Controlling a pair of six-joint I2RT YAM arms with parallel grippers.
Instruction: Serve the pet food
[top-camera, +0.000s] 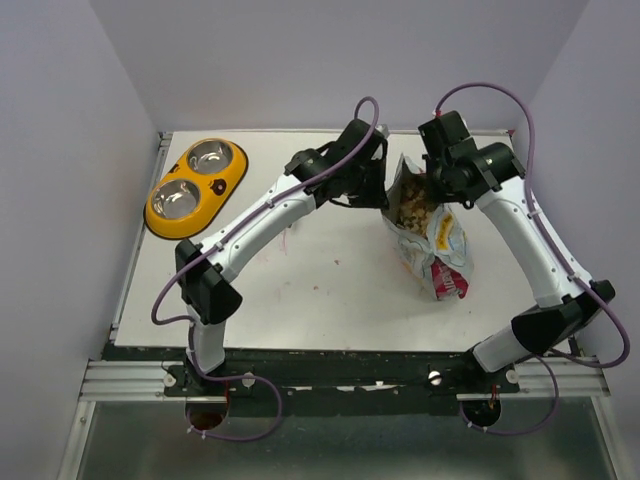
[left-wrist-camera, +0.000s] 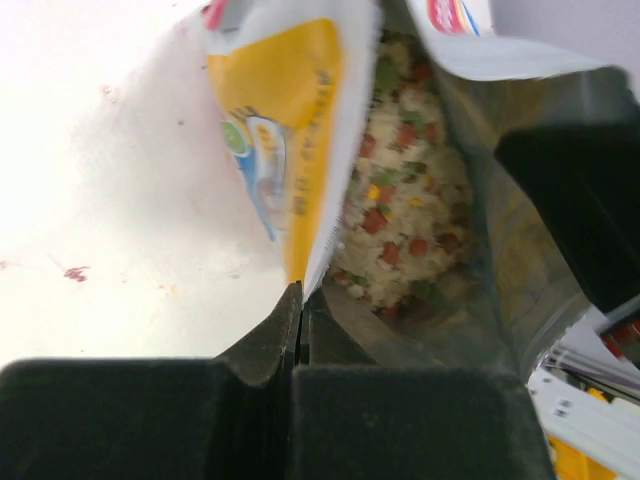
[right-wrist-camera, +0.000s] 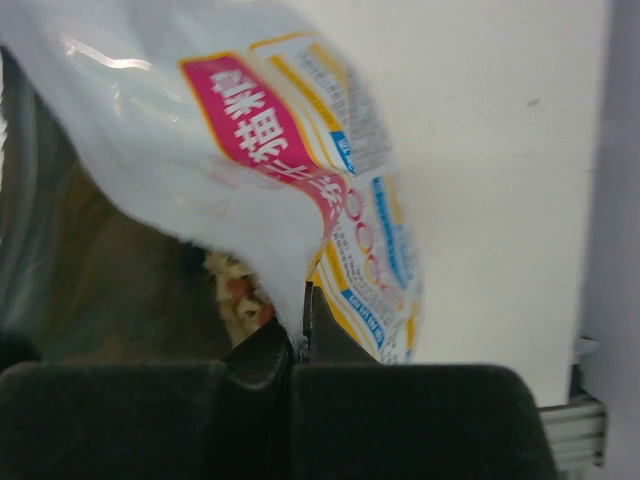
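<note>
Top external: bowl (top-camera: 232, 178) (left of pouch (top-camera: 440, 250))

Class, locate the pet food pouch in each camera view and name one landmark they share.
Top view: pouch right of centre, its mouth held open.
Left wrist: pouch fills the upper middle and right, its yellow edge pinched in the left gripper.
Right wrist: pouch spans upper left to centre, its edge pinched in the right gripper.
Shared landmark: the kibble inside the open mouth, in all three.
</note>
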